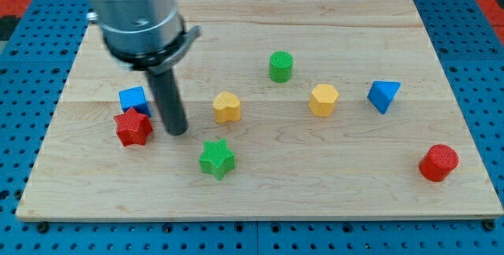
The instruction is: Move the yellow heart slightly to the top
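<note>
Near edge of the board (260, 208), toward the view's bottom: green star (216, 159) left of centre, red cylinder (438, 163) far at the view's right, well apart from everything else.

Next row up: red star (133, 127) at the view's left with the blue cube (134, 98) touching or just behind it. My tip (176, 132) sits just to the right of the red star, close beside it; I cannot tell if it touches. No gripper on this rig, only the rod, so there is nothing to open or close.

Middle row: yellow heart (227, 107), the target, lies near my tip, up and to the view's right of it, with a clear gap between. Further right, the yellow hexagon (324, 99), then the blue triangle (383, 95).

Farthest: green cylinder (280, 66), above and right of the heart.

Judgement: approach step, push not yet begun. The heart must go toward the view's top, so the tip has to come in under it, between heart and green star, then push upward a short way. The gap there looks workable but the star is near; I would sweep right below the heart without clipping the star. Keep the push short and centred, or the heart may rotate or drift toward the green cylinder.
</note>
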